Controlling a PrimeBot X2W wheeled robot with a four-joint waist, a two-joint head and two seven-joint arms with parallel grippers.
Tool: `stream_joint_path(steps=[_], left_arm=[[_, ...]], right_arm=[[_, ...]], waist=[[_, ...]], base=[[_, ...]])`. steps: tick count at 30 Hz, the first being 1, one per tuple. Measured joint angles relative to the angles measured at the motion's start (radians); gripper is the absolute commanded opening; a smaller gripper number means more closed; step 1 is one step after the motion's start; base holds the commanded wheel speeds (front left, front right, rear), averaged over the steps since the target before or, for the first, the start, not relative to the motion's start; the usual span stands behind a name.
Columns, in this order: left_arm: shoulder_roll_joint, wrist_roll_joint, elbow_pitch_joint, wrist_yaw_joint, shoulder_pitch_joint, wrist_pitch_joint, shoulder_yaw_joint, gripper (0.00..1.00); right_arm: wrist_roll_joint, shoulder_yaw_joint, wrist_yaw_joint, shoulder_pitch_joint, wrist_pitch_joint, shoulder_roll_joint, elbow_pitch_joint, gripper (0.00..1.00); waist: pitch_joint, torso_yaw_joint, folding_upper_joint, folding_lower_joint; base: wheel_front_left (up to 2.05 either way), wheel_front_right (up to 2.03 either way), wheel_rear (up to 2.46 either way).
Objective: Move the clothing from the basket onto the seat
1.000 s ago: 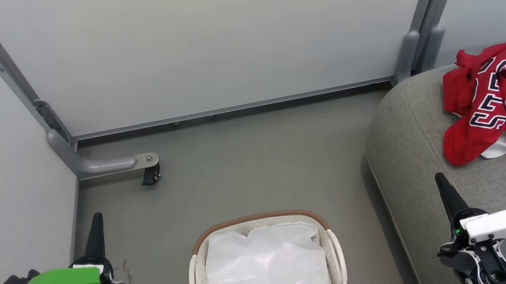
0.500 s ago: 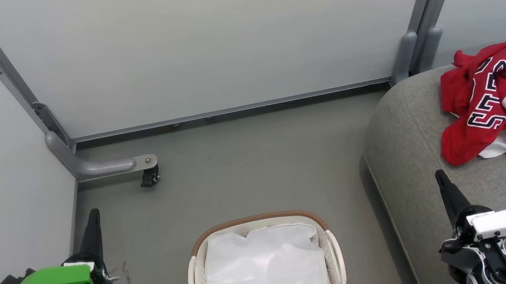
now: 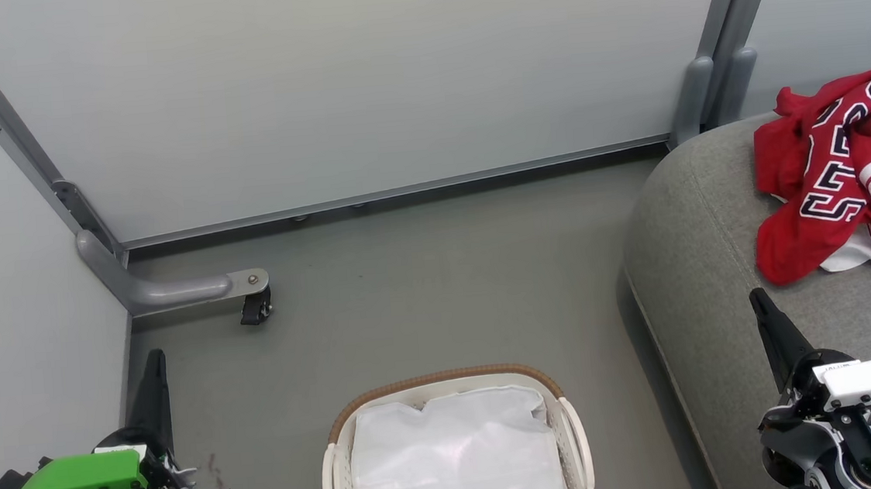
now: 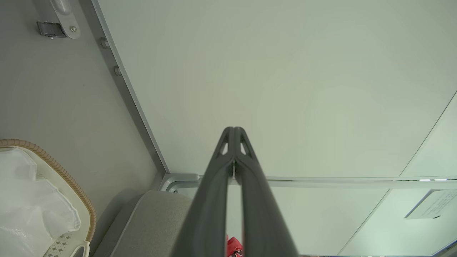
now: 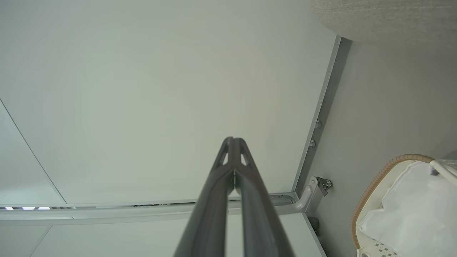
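Your left gripper [image 3: 154, 361] sits low at the left above the floor [image 3: 424, 292], fingers pressed together with nothing between them. At centre, the basket [image 3: 446, 376] holds its white liner [image 3: 452, 461]. Your right gripper [image 3: 758, 298], fingers likewise together and empty, rises against the seat [image 3: 702, 270], where the red clothing [image 3: 827, 182] lies heaped.

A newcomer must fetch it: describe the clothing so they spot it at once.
Look for the large grey seat at the robot's right. The clothing lies crumpled on top of it. It is bright red with white trim and navy lettering, unlike the plain white liner in the basket on the floor.
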Motion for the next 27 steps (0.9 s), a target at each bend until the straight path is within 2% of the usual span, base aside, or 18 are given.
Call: stream_joint_path(steps=[27], left_arm=[[-0.007, 0.002, 0.000, 0.000, -0.003, 0.008, 0.008, 0.00]], right_arm=[[0.000, 0.000, 0.000, 0.000, 0.000, 0.000, 0.000, 0.00]], waist=[[0.000, 0.000, 0.0000, 0.0000]], base=[[0.00, 0.00, 0.00]])
